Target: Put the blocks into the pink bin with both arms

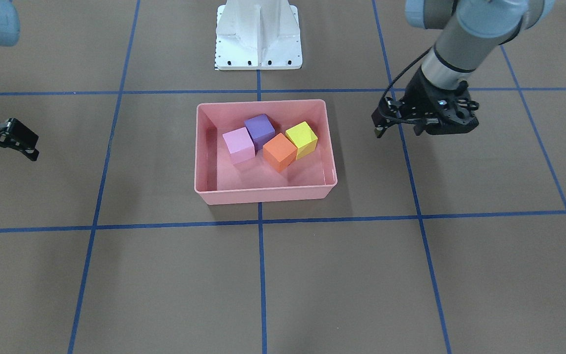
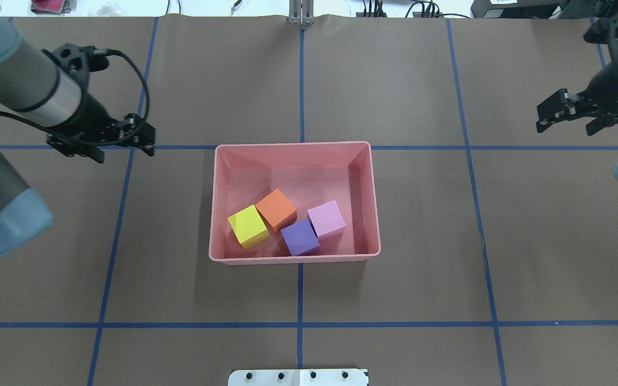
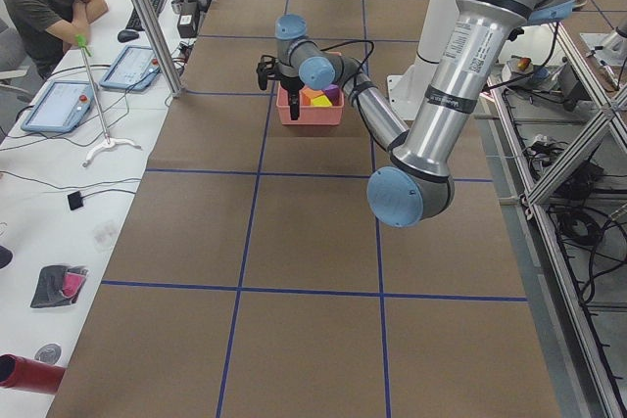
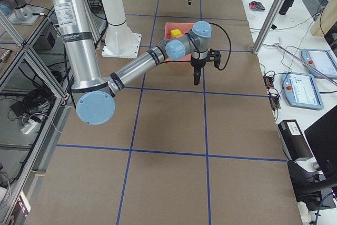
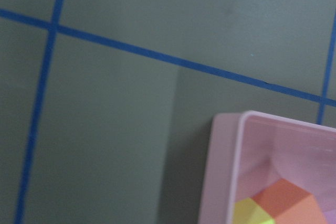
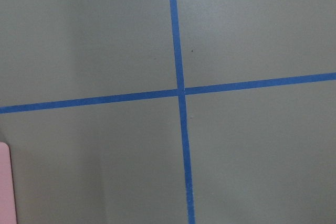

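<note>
Front-facing and overhead views look steeply down from opposite sides of the counter (image 1: 165, 285), both centred on the pink bin (image 1: 263, 195). Side views look along the counter from either end, farther off. Wrist views sit close above it; the left one catches the bin's corner.

- The left arm (image 3: 443, 75), near and large, reaches from the right toward the far pink bin (image 3: 315, 116).
- The left gripper (image 3: 293, 111) points down at bare table beside the bin.
- An orange block (image 3: 312, 96), a yellow block (image 3: 321, 102) and a purple block (image 3: 331, 92) show inside.
- A person (image 3: 39, 2) sits far left.
</note>
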